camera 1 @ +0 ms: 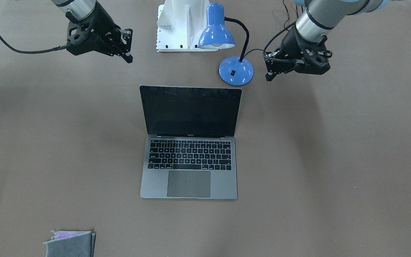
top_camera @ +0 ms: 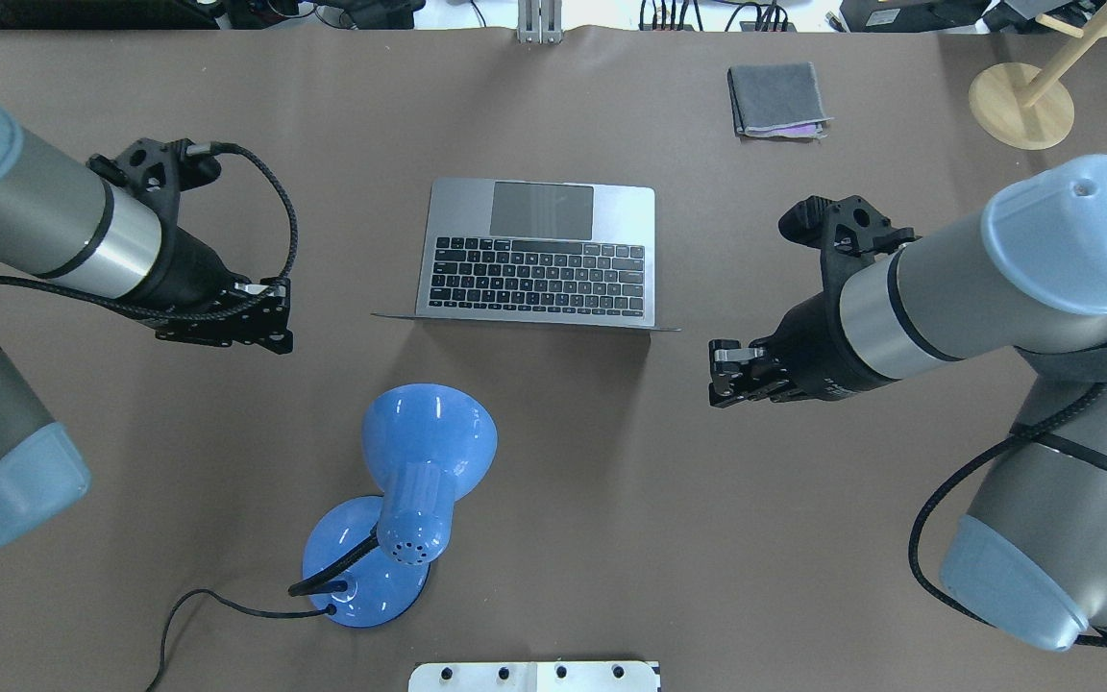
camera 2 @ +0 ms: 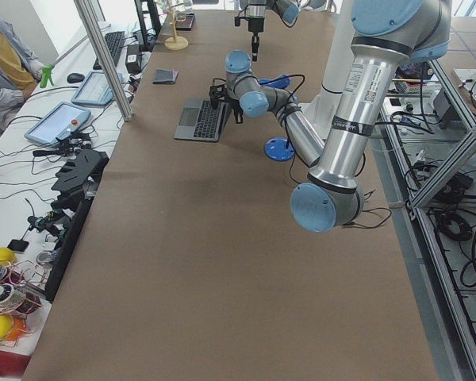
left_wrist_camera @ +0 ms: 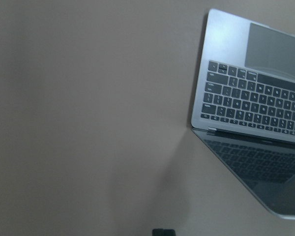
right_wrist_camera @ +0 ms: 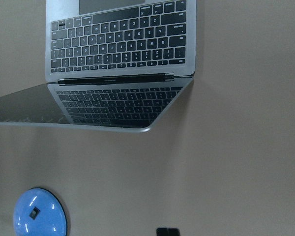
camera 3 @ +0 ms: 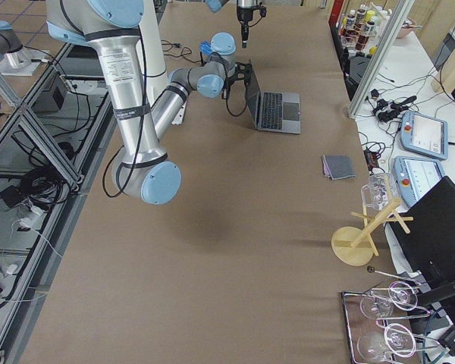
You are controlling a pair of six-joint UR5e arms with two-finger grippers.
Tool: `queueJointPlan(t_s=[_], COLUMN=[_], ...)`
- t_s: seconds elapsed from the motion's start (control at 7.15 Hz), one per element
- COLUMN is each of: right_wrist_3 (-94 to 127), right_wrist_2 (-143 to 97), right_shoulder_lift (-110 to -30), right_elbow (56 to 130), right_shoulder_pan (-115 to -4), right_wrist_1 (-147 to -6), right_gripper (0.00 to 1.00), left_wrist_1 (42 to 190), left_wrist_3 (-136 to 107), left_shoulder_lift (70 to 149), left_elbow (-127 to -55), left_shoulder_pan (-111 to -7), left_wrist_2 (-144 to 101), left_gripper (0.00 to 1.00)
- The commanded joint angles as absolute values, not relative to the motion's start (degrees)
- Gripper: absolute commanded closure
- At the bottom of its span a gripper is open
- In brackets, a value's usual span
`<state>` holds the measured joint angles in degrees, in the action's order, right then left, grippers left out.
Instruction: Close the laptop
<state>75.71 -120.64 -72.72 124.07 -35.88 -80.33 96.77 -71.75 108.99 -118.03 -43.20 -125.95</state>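
The grey laptop [camera 1: 189, 155] stands open in the middle of the table, its black screen upright and its keyboard and trackpad bare. It also shows in the overhead view [top_camera: 539, 264], the left wrist view [left_wrist_camera: 250, 103] and the right wrist view [right_wrist_camera: 120, 44]. My left gripper [top_camera: 280, 325] [camera 1: 269, 74] hangs above the table off the laptop's left side, shut and empty. My right gripper [top_camera: 717, 383] [camera 1: 129, 56] hangs off the laptop's right side behind the screen line, shut and empty. Neither touches the laptop.
A blue desk lamp [top_camera: 429, 442] stands behind the screen toward my left arm, its base [camera 1: 236, 71] close to the lid's corner. A folded grey cloth [top_camera: 774, 96] lies at the far side. A wooden stand [top_camera: 1020, 106] is at the far right.
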Motion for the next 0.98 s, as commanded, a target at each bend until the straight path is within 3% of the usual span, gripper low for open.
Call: queueJointPlan(t_s=[0.0,0.84], right_wrist_3=[76.1,76.0], right_wrist_2=[-119.6,-119.4], right_shoulder_lift=[-71.1,-68.3], right_elbow=[121.3,117.6], right_shoulder_pan=[-35.2,-35.6], right_wrist_1=[-80.3,-80.2], right_gripper=[1.0,1.0], left_wrist_1=[96.8,96.9], left_wrist_3=[-73.6,-74.4], left_shoulder_lift=[112.3,116.2], left_elbow=[-115.1,-112.3], left_shoulder_pan=[-41.4,-39.9], left_wrist_2=[-125.9,-125.8], left_gripper=[1.0,1.0])
